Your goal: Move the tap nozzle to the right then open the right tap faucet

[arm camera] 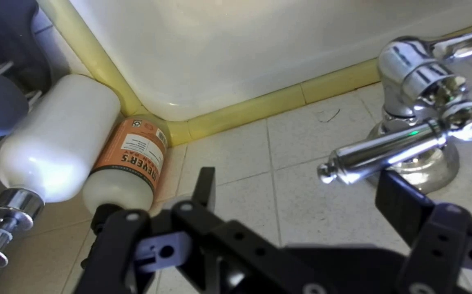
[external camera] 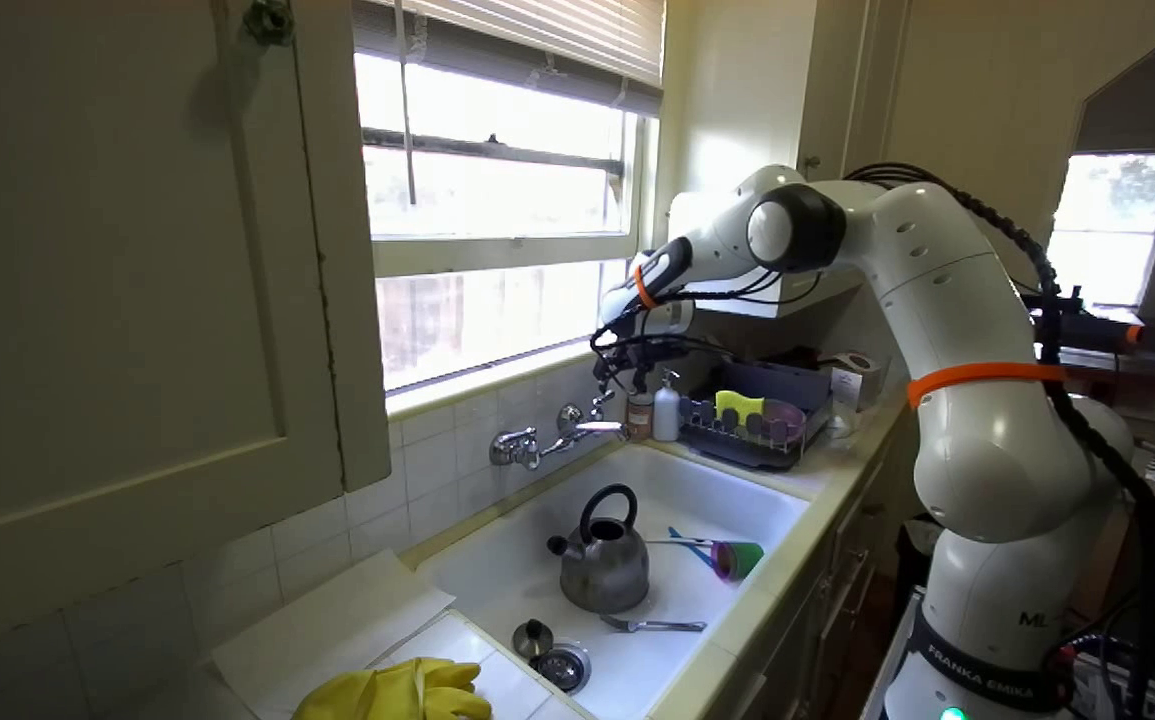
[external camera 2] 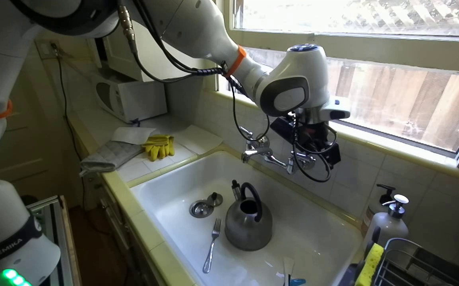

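The tap nozzle is a thin chrome spout reaching out over the sink; it also shows in an exterior view. In the wrist view a chrome pipe of the tap runs off the top right; I cannot tell whether it is the nozzle. The right tap faucet is a chrome lever handle, its rounded end pointing left in the wrist view. My gripper is open and empty, above the tap by the window wall. Its right finger appears close under the lever; I cannot tell whether they touch. The gripper partly hides the handle.
A white soap bottle and an orange-labelled bottle stand beside the gripper. A dish rack is beside them. The sink holds a grey kettle and a fork. The window sill is close to the gripper.
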`<act>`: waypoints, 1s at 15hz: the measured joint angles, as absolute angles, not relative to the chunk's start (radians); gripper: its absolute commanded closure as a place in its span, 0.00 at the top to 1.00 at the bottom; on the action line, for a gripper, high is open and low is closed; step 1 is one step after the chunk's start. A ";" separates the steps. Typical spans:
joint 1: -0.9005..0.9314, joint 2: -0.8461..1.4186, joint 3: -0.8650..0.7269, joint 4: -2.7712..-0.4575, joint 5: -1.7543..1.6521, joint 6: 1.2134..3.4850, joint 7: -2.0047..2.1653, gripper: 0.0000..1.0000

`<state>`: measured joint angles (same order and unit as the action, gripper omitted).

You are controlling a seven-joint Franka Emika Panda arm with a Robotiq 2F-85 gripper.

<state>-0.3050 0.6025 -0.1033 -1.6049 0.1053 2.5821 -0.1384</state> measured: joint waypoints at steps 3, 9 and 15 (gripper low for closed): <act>-0.300 0.616 -0.109 -1.576 0.091 2.549 -0.130 1.00; -0.301 0.649 -0.105 -1.546 0.096 2.545 -0.124 1.00; -0.280 0.667 -0.129 -1.497 0.059 2.464 -0.062 1.00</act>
<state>-0.2796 0.6670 -0.1288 -1.4972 0.0589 2.4639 -0.0622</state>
